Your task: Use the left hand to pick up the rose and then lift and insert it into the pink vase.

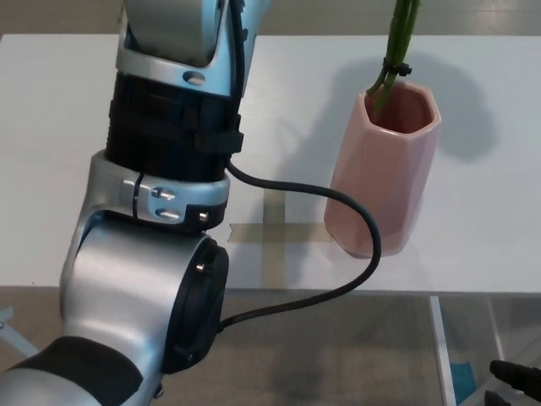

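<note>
1. We see our rose stem (397,46) at one o'clock, its lower end at the mouth of the pink vase (385,173) on the surface (51,169).
2. Our left arm (161,169) rises out of view; hand unseen, so we cannot tell the fingers' state.

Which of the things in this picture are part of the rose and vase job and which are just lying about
Part of the job:
- pink vase, upright on the white table
- rose stem, its lower end at the vase mouth
- left arm, hand out of view

Just there:
- tape cross on the table, left of the vase
- black cable from the arm
</note>
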